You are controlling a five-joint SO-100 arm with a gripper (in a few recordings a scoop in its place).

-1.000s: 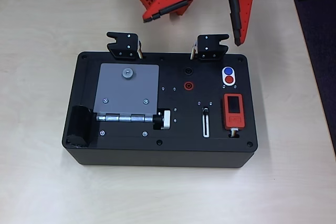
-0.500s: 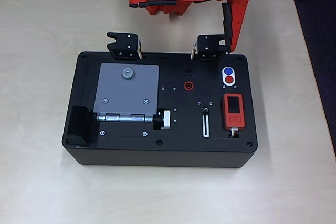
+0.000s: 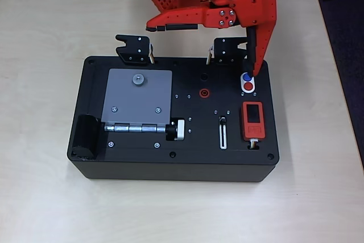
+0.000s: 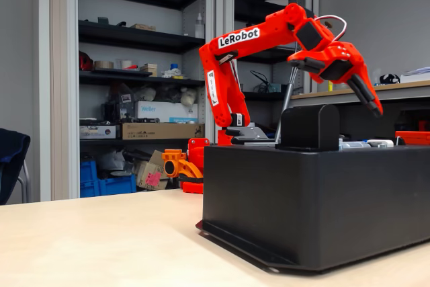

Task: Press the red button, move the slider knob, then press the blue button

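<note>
Over the black box's (image 3: 142,163) rear right corner: jaws (image 3: 199,49) spread wide, one finger laid level toward picture-left, the other pointing down, tip (image 3: 250,71) just above the blue button (image 3: 246,77). Red button (image 3: 248,87) immediately in front of that tip, sharing the white oval surround (image 3: 254,82); untouched, by the look. Slider knob (image 3: 223,120) further forward and left of the tip, at the slot's rear end. Side view: tip (image 4: 376,109) apparently clear of the box top. Step in hand, judged: red press. Shift tip slightly forward past blue, centre over red, then descend straight down. Risk: clipping blue first.
</note>
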